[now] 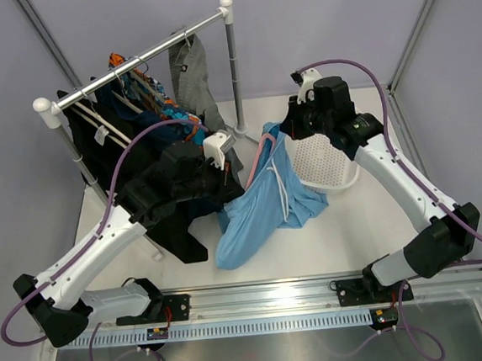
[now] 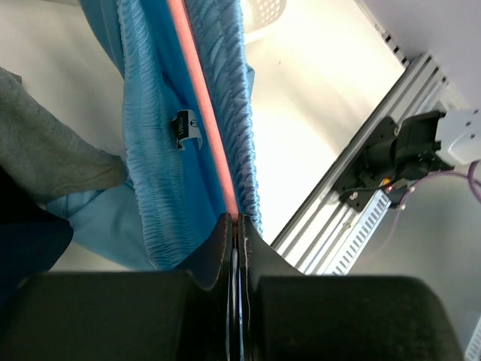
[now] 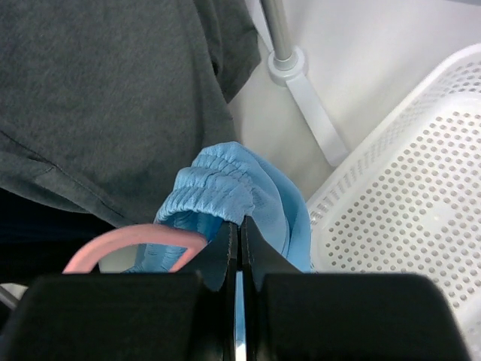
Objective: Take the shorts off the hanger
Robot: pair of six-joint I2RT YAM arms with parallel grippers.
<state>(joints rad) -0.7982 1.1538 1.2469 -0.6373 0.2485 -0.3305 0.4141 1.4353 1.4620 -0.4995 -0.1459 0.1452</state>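
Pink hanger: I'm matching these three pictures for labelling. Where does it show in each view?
Top external: the pink hanger is at centre, at the top of the light blue shorts.
Left wrist: a pink bar running from top centre down into the jaws, inside the shorts' waistband.
Right wrist: a pink curve at lower left, beside the jaws.
Shared landmark: the white basket, in all three.
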